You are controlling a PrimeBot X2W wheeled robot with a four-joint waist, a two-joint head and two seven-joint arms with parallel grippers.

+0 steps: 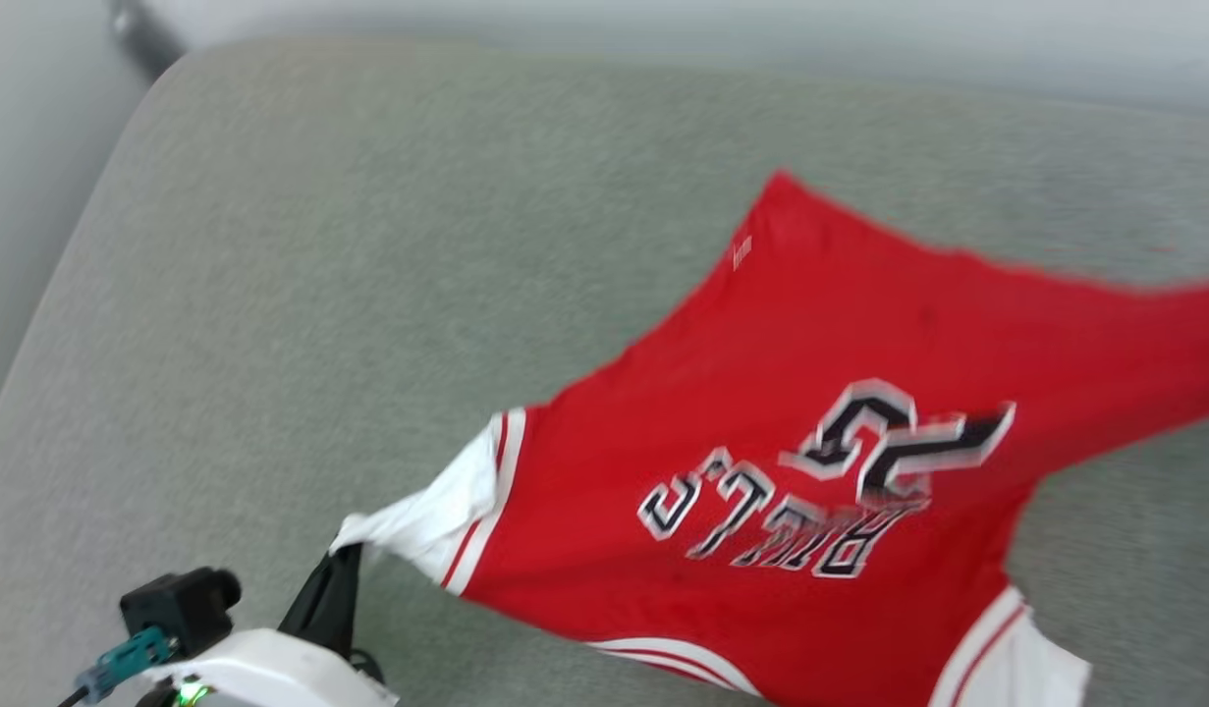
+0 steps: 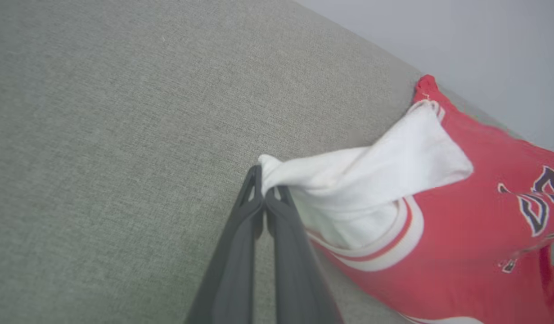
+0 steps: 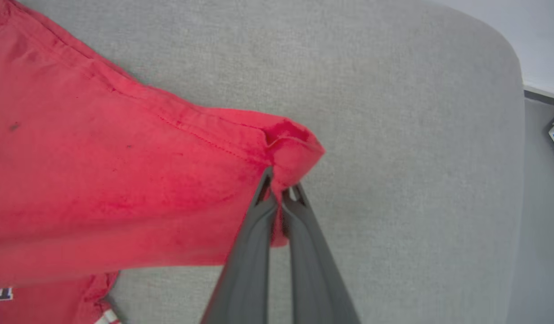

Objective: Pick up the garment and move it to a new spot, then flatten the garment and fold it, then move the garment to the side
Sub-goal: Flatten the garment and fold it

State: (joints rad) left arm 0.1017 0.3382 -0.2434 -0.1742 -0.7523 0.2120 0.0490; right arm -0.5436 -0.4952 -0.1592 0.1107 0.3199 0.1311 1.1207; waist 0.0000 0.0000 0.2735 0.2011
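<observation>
Left gripper: jaws pinched tight on white sleeve end. Right gripper: jaws clamped on red corner. Shirt stretched between them over grey cushion, lettering upside down; touching or not, can't tell. Looks like carry-to-new-spot step. Next: release red corner from right gripper, keep left hold on white sleeve.

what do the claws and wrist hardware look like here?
The left claw and right claw each have two long, slim dark-grey fingers. Behind the left one, head view: white housing, black module, teal connector, green light.
</observation>
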